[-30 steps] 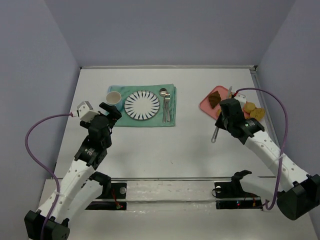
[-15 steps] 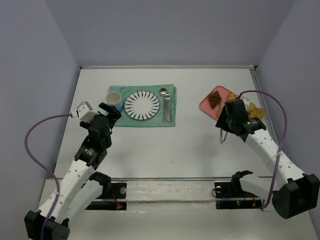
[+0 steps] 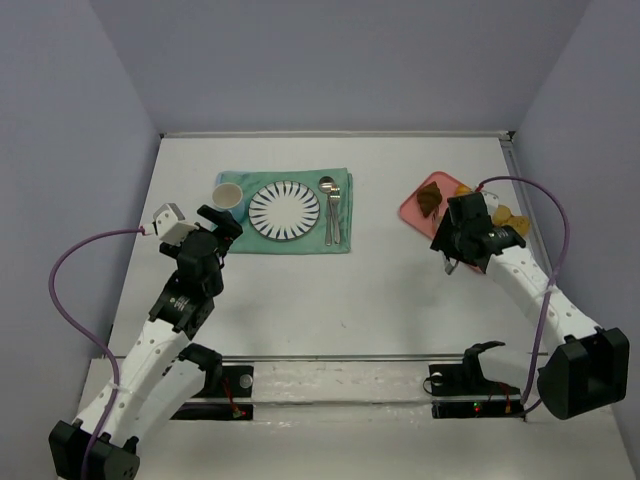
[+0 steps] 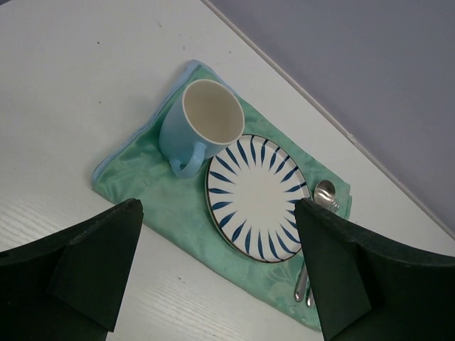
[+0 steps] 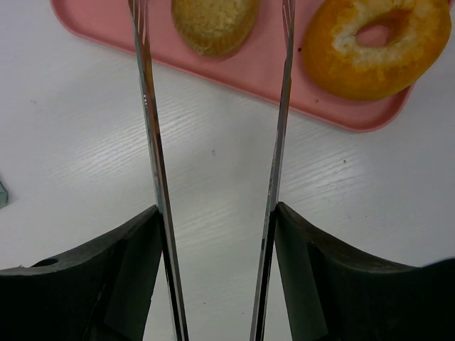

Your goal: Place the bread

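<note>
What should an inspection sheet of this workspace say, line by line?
Surface: white table, a few small specks.
Job's things: pink tray holds a round bun, a ring-shaped bread and a dark pastry; striped plate is bare.
Clutter: green cloth under the plate, with mug and spoon and fork.
Grippers: left claw open, holding nothing; right claw part open on metal tongs, blades apart, one on each side of the bun.
Cables: a purple cable loops from the left arm and another from the right arm, apart from the tableware.
Surroundings: plain grey walls; nothing else seen.
</note>
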Controlling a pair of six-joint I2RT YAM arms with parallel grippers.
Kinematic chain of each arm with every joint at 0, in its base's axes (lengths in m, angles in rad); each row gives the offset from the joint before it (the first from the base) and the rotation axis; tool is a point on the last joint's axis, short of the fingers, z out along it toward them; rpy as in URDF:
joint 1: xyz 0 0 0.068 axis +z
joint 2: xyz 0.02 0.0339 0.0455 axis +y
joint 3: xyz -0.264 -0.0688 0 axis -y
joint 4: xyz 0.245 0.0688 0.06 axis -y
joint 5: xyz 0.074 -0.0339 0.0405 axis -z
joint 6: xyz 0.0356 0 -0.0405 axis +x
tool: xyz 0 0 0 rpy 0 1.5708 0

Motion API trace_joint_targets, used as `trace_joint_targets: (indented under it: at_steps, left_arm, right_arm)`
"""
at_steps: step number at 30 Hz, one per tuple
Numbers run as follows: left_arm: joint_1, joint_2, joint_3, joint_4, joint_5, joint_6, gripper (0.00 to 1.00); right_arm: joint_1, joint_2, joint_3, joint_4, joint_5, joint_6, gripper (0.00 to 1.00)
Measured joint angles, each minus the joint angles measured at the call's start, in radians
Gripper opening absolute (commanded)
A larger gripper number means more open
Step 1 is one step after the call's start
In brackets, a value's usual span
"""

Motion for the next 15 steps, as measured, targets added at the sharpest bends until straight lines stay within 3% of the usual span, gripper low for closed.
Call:
trace_joint_targets:
  at_steps: [6,8,10,13,15]
  left_arm:
    - [0.0,0.0,0.0,0.0,0.0,-0.002,0.99]
    - [0.0,0.0,0.0,0.0,0.0,-0.001,0.99]
    - [0.0,0.0,0.0,0.0,0.0,-0.002,0.99]
    - [0.002,0.001,0.0,0.0,0.0,-0.002,0.99]
    - [0.004,0.001,0.0,0.0,-0.001,-0.002,0.99]
  right_arm:
    - [-0.013,0.069,0.001,0.019,-0.021,-0.011,0.63]
    - [-0.022,0.097,0.001,0.031,-0.033,-0.018,0.55]
    - [-0.028,0.121,0.001,0.043,-0.043,-0.025,0.38]
    - [-0.032,0.139,0.001,0.052,-0.053,-0.029,0.27]
    - [-0.032,0.137,0.003,0.059,-0.054,-0.03,0.25]
